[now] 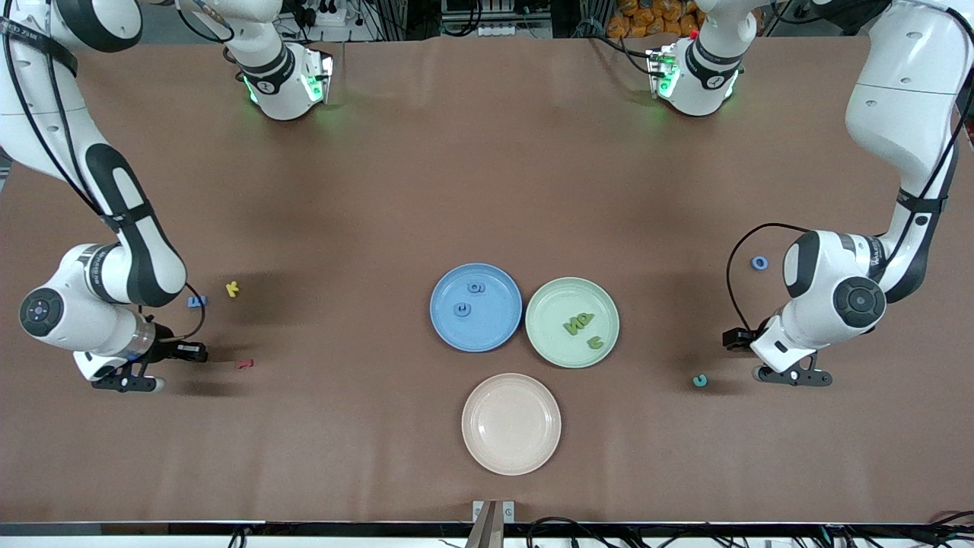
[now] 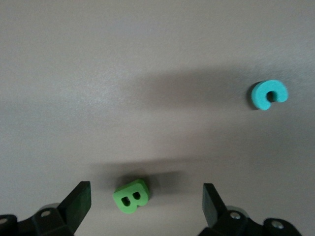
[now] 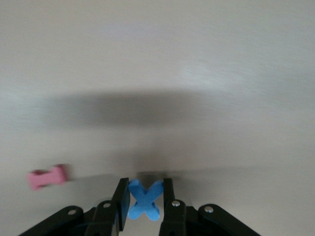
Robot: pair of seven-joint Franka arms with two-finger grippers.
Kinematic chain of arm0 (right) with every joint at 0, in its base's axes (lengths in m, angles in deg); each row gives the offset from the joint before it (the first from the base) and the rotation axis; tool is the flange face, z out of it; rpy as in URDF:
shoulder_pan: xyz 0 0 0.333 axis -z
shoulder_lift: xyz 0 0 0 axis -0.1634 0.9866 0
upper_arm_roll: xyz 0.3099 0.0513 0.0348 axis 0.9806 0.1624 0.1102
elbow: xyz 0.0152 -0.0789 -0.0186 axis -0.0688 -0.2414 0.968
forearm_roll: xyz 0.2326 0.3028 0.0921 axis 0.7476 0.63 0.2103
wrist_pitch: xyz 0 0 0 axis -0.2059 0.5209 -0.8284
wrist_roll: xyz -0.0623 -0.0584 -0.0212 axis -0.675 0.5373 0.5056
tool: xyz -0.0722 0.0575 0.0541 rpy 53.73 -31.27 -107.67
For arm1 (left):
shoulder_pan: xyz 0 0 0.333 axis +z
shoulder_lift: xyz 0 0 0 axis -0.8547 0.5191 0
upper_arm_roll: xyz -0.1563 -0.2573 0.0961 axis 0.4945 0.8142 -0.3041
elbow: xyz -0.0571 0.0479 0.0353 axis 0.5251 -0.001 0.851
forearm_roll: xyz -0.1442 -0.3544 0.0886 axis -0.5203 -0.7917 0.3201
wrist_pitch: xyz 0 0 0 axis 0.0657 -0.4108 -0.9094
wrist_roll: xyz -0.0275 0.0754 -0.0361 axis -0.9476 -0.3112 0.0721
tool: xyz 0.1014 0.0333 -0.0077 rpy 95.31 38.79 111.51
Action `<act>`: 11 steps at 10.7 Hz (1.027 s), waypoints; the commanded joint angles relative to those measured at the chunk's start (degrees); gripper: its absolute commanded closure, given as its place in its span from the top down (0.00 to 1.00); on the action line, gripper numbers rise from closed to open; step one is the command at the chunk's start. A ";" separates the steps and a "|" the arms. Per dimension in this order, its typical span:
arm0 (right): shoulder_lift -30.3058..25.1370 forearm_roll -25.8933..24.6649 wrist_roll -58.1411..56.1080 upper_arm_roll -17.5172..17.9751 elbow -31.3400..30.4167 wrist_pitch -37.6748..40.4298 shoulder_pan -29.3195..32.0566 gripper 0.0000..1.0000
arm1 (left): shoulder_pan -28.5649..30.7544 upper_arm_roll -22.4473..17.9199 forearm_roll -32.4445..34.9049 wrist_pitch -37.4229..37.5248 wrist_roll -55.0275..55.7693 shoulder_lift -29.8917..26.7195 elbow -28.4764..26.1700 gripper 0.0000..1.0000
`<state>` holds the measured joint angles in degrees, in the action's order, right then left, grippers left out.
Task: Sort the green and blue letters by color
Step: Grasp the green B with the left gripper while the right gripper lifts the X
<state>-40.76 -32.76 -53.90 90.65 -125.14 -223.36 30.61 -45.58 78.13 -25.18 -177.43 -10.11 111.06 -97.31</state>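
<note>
My right gripper [image 3: 146, 189] is shut on a blue X letter [image 3: 144, 202], low over the table at the right arm's end [image 1: 125, 380]. My left gripper [image 2: 146, 191] is open, its fingers on either side of a green B letter [image 2: 132, 195] that lies on the table; in the front view this gripper [image 1: 791, 374] hides the B. The blue plate [image 1: 449, 327] holds two blue letters [image 1: 475, 287]. The green plate [image 1: 552, 346] holds green letters [image 1: 577, 323]. A loose blue letter [image 1: 197, 301] and a blue O [image 1: 759, 262] lie on the table.
An empty pink plate [image 1: 511, 423] sits nearer the front camera than the two other plates. A yellow K [image 1: 232, 288] and a dark red letter [image 1: 244, 364] lie near my right gripper. A teal C [image 1: 699, 380] lies beside my left gripper.
</note>
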 commanded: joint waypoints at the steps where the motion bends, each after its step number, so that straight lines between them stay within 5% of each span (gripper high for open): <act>1: -1.78 0.14 4.29 4.15 -0.89 2.49 -0.02 0.00 | 1.71 0.99 1.72 -1.84 -0.77 -0.27 -1.78 1.00; 9: -3.10 0.04 31.15 6.01 1.39 7.50 -14.59 0.00 | 2.94 0.73 1.72 -6.24 -0.85 -0.27 -5.38 1.00; 10: -3.10 0.13 36.68 6.10 1.57 7.42 -17.23 0.00 | 3.03 0.64 1.72 -6.33 -0.86 -0.27 -5.56 0.95; 11: -3.01 0.22 41.26 6.10 2.09 7.42 -20.04 0.00 | 3.20 0.55 1.64 -6.50 -0.77 -0.27 -5.65 0.78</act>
<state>-42.97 -32.78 -22.70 96.77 -123.50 -216.75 15.84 -43.52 78.15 -25.18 -182.50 -10.46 111.16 -101.85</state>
